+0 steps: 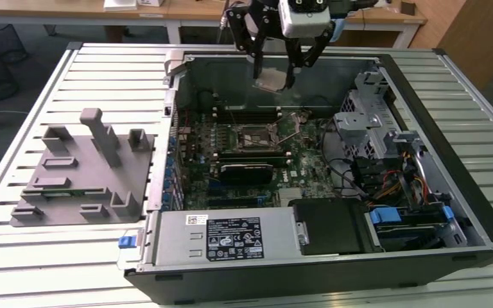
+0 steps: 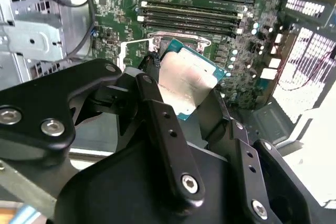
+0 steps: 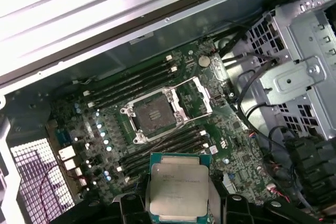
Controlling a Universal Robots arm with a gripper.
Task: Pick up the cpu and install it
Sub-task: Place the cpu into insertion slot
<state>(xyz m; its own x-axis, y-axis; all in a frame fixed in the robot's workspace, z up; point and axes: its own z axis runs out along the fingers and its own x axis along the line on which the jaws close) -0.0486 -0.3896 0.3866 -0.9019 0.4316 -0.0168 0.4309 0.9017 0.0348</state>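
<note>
Exterior view, top centre: the gripper [image 1: 274, 79] is clamped on the cpu [image 1: 271, 82], holding it above the open computer case [image 1: 315, 280], well apart from the empty socket [image 1: 258, 136] mid-frame.

An open computer case [image 1: 315, 282] lay on a slatted metal table [image 1: 101, 70]. Beside the case, on the exterior view's left, sat a grey plastic tray [image 1: 79, 173] with upright blocks. Inside the case lay a green motherboard [image 1: 229, 138], a labelled silver power supply [image 1: 221, 234] along its near wall, and a silver drive cage [image 1: 358, 122] towards the exterior view's right. A wooden desk [image 1: 187, 9] stood beyond the case.
</note>
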